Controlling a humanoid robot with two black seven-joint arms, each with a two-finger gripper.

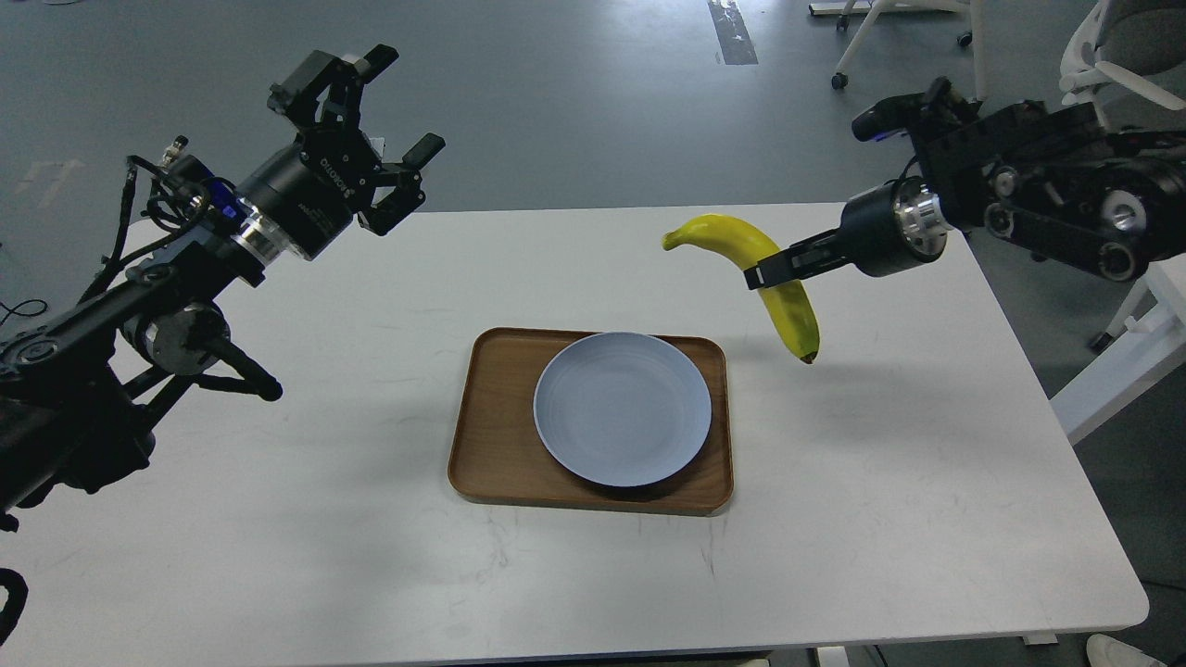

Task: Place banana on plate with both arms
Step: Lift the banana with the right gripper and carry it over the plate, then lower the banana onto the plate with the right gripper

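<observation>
The yellow banana [732,243] hangs in the air above the table, to the upper right of the plate, with its dark tip pointing down. My right gripper [762,274] is shut on the banana at its bend. The pale blue-grey plate [622,409] lies empty on the brown wooden tray [491,435] in the middle of the table. My left gripper [394,111] is open and empty, raised above the table's far left corner.
The white table [880,519] carries only the tray and plate. Office chairs [1103,56] and a second white table [1169,287] stand on the grey floor at the back right.
</observation>
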